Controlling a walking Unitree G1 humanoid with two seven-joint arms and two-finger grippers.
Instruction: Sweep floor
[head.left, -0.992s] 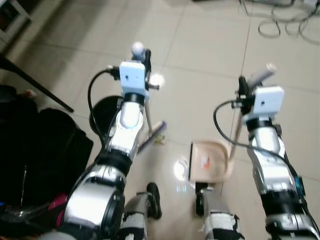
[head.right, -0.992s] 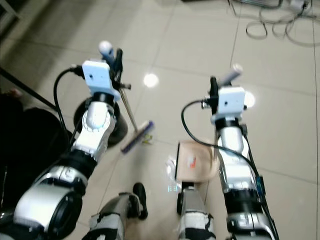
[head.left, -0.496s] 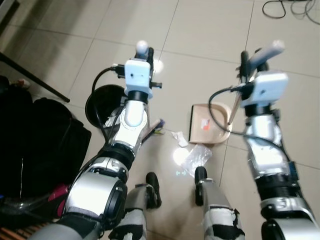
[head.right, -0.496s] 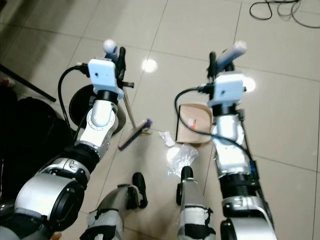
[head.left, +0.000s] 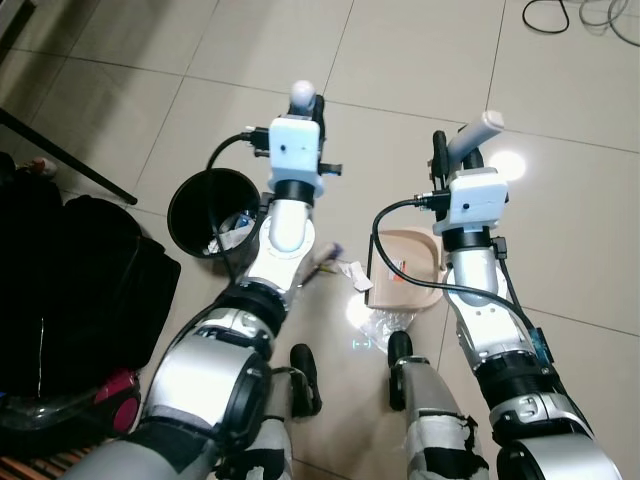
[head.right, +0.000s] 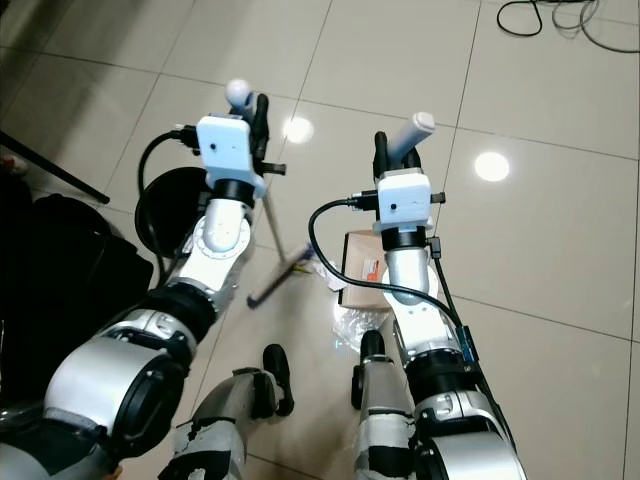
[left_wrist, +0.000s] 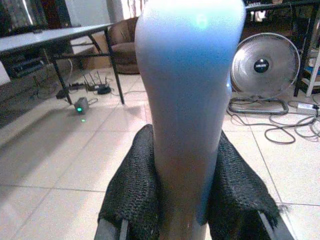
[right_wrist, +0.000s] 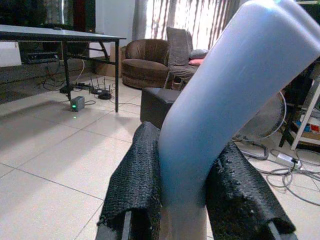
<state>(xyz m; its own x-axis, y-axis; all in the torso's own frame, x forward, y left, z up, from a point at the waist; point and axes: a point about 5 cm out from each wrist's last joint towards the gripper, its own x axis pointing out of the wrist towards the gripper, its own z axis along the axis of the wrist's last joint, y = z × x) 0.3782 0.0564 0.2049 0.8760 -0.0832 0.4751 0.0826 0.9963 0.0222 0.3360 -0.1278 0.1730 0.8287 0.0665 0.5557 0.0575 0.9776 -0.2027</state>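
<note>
Left eye view, from your left: a black bin stood on the tiled floor beside your left gripper, which was clamped on the pale handle of the broom, its head down by scraps of litter. To the right, your right gripper was clamped on the dustpan handle, with the beige dustpan resting on the tiles just past the robot's feet, crumpled plastic touching its near edge.

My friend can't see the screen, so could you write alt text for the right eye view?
Seen from above, the left gripper holds a thin metal broom while the right gripper holds the pale handle of a beige plastic dustpan on the tiled floor; crumpled litter lies between broom and dustpan, beside a black round bin.
</note>
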